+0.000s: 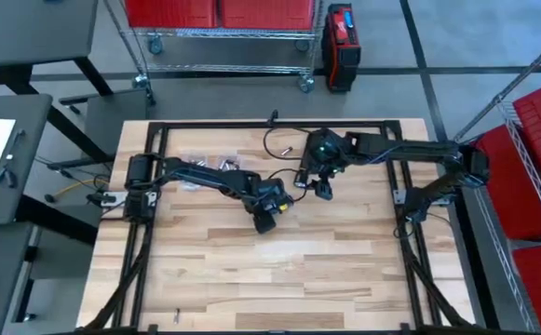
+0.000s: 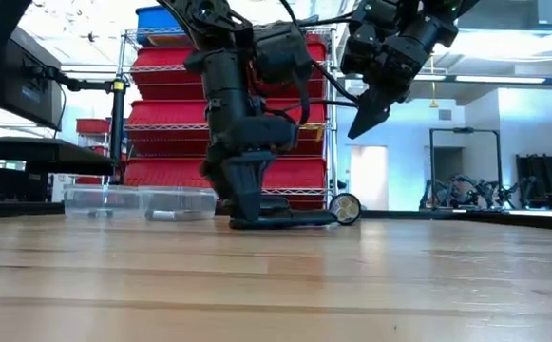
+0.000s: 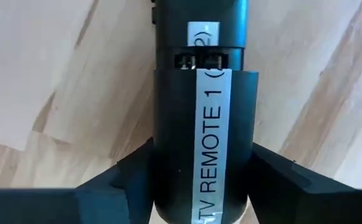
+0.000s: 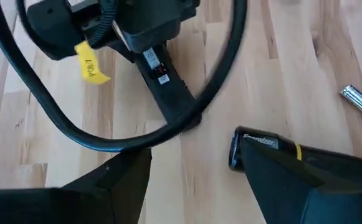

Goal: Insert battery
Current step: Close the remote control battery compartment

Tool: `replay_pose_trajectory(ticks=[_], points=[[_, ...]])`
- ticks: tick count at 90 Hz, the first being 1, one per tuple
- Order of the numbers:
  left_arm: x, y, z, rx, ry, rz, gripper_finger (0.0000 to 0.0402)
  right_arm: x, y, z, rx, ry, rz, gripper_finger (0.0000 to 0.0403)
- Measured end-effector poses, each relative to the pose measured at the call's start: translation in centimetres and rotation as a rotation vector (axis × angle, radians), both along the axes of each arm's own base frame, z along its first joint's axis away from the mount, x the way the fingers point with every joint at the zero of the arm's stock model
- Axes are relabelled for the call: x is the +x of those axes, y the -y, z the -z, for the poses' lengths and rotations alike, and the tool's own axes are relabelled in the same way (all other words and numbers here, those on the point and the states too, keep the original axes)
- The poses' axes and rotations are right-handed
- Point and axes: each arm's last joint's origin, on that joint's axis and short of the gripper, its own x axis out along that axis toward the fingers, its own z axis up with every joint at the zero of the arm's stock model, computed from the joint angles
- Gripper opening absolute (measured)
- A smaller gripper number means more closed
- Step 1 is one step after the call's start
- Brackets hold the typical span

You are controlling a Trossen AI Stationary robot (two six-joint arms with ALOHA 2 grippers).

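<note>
Battery (image 4: 255, 149) insertion is not yet at the carrying stage: a dark Energizer item with a gold band is seen in the right wrist view lying beyond one finger of the open, empty right tool (image 4: 196, 186), on the tabletop (image 1: 279, 270) and short of the remote (image 3: 199, 124). Neither finger bears on it, and the other finger stands well apart from it in that view. The item's long axis is judged to lie roughly level, on the wood, passing behind the finger.

The remote, labelled "TV REMOTE 1", is clamped between the fingers of the left tool (image 3: 199, 186) near the tabletop's centre. In the low view it lies flat on the wood under that arm. Its long axis runs straight out from the left wrist; in the high view the free end is judged to point toward about 1 o'clock, toward the right tool (image 1: 321, 186), which hangs above the surface at 1 o'clock from the left tool (image 1: 268, 216). An open slot with metal contacts shows partway along its back.

The next move calls for a battery to be picked up from the table by the right tool, turned parallel to that slot, lowered over it and pressed in, while the remote is held steady. A loose battery (image 4: 361, 101) lies on the wood beyond.
</note>
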Motion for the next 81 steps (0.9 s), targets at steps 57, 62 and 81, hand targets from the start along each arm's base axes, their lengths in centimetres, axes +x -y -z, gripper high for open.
replay_pose_trajectory(ticks=[57, 62, 81], points=[[0.2, -1.0, -0.1, -0.033, 0.031, -0.034, 0.0228, 0.2, -0.5, -0.1, 0.002, 0.009, -0.014, 0.0239], [0.5, -1.0, -0.4, -0.024, 0.042, -0.018, 0.0227, 0.3, -0.5, -0.1, 0.000, 0.017, -0.014, 0.0239], [1.1, -1.3, -1.0, 0.008, 0.108, -0.020, 0.0224, 0.4, -0.4, -0.2, -0.013, 0.038, -0.023, 0.0239]])
